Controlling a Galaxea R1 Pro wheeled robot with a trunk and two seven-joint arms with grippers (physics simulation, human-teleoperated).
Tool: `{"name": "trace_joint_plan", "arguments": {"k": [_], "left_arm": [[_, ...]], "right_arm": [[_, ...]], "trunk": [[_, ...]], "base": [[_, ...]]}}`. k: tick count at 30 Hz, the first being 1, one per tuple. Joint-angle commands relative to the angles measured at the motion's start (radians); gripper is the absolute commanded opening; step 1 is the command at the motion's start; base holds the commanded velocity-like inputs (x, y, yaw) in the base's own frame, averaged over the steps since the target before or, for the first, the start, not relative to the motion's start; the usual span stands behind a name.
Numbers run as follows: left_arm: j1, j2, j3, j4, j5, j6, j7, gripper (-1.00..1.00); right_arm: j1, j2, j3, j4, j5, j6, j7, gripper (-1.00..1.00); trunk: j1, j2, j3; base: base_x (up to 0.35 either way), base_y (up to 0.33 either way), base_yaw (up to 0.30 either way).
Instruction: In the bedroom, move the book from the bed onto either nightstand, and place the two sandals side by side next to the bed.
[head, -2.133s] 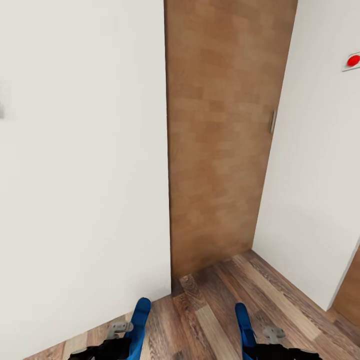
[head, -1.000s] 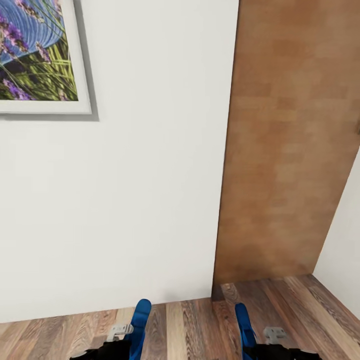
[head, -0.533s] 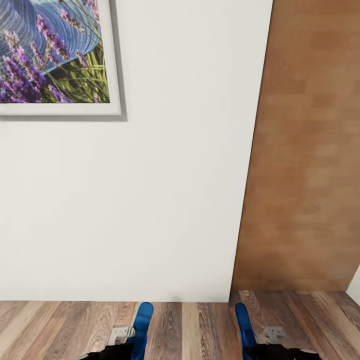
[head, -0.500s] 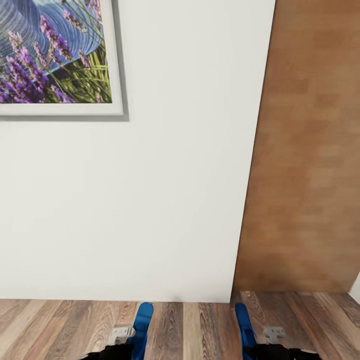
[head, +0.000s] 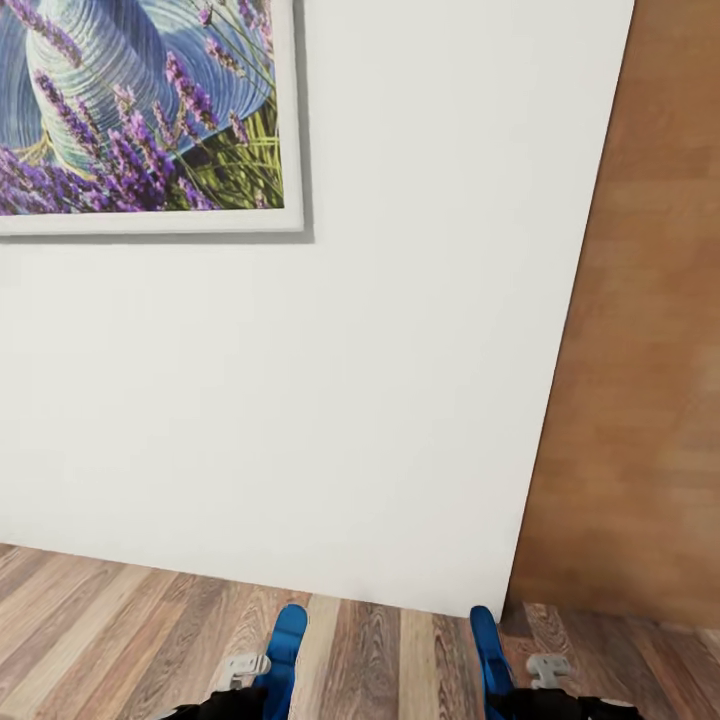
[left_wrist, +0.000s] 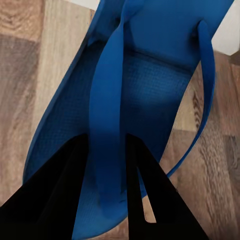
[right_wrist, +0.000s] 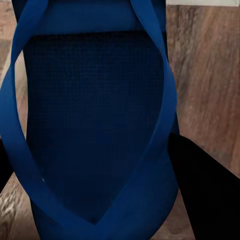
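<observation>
Left gripper (left_wrist: 107, 200): clenched on the strap of one blue sandal (left_wrist: 150, 85), held above the wood-plank floor (head: 120, 620). Right gripper (right_wrist: 105, 200): clamped on the second sandal (right_wrist: 95, 125), likewise above the floor. Facing them, a white wall (head: 330, 400) bearing a framed lavender picture (head: 140, 110), with a brown wooden panel (head: 650, 350) beside the wall.

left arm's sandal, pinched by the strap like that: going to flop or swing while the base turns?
Probably some. The left gripper pinches only the thin strap of the left sandal, so the sole likely hangs and can sway. The strap looks soft and bowed, hence flexible. The sole looks flat and thin, probably light, so slipping out seems unlikely. The wall is close ahead.
</observation>
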Motion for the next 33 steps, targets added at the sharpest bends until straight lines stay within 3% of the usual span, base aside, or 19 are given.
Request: {"name": "trace_joint_plan", "arguments": {"k": [1,6,10,33], "left_arm": [[-0.001,0.000,0.009,0.000,-0.010,-0.002,-0.004,-1.00],[-0.001,0.000,0.009,0.000,-0.010,-0.002,-0.004,-1.00],[-0.001,0.000,0.009,0.000,-0.010,-0.002,-0.003,-1.00],[-0.001,0.000,0.009,0.000,-0.010,-0.002,-0.004,-1.00]], "right_arm": [[0.000,0.001,-0.008,-0.002,-0.003,0.010,0.006,-1.00],[0.000,0.001,-0.008,-0.002,-0.003,0.010,0.006,-1.00],[0.000,0.001,-0.008,-0.002,-0.003,0.010,0.007,-1.00],[0.000,0.001,-0.008,-0.002,-0.003,0.010,0.007,-1.00]], "trunk": [[0.000,0.000,-0.001],[0.000,0.000,-0.001],[-0.016,0.028,0.011],[-0.016,0.028,0.011]], "base": [[0.000,0.000,0.294],[0.000,0.000,0.294],[0.000,0.000,0.294],[0.000,0.000,0.294]]}}
